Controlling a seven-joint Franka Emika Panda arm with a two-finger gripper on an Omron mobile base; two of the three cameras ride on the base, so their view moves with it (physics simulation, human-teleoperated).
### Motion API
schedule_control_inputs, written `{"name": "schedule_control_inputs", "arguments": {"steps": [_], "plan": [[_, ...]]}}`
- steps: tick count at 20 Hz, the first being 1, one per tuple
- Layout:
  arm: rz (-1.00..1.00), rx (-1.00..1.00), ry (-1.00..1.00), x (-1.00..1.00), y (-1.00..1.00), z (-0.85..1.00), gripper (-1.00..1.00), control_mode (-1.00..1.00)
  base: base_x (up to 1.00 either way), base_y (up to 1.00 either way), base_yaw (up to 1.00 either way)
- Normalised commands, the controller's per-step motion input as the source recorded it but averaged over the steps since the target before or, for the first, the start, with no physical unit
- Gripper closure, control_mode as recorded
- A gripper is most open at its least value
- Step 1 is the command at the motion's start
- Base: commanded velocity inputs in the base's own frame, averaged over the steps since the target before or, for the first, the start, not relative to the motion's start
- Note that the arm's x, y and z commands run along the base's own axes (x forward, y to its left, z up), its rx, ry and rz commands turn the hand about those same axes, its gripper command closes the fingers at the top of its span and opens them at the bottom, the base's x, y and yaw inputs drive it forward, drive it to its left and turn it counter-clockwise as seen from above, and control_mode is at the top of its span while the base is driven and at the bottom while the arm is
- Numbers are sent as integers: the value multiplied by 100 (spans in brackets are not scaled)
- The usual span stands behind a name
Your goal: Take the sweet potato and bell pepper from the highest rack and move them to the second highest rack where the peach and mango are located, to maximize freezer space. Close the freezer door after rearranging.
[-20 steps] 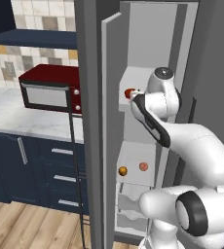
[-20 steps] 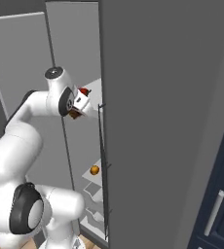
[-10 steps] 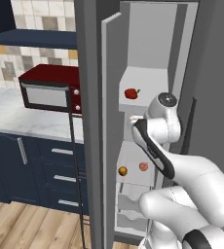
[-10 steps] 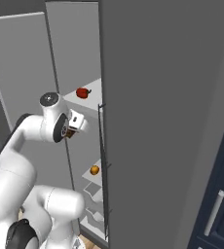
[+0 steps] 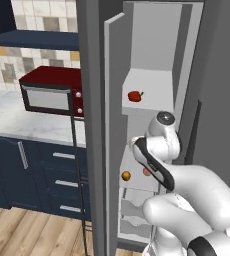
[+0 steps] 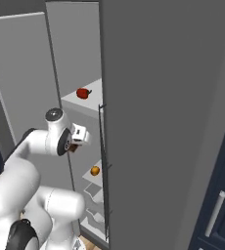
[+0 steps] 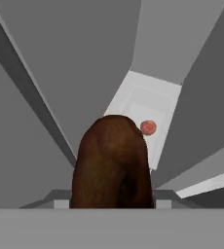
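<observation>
Fingers [image 7: 111, 194] clamped on the sweet potato [image 7: 111, 163]: carry it ahead and down onto the rack [image 7: 143, 104], beside the peach [image 7: 148, 127].

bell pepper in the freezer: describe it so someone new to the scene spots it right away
Look into the tall open freezer right of the red microwave. On its highest rack a small red bell pepper with a dark stem lies alone. The fruit on the rack below is orange or pinkish, and the brown sweet potato is at the gripper, so it is the only red item.
</observation>
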Motion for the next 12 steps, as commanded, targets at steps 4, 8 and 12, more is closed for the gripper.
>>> {"name": "schedule_control_inputs", "arguments": {"steps": [4,8,12], "plan": [[10,-2,20,10,0,-54,100,-100,0,0,0],[9,-3,14,10,0,-60,100,-100,0,0,0],[7,-13,0,3,0,-83,100,-100,0,0,0]]}}
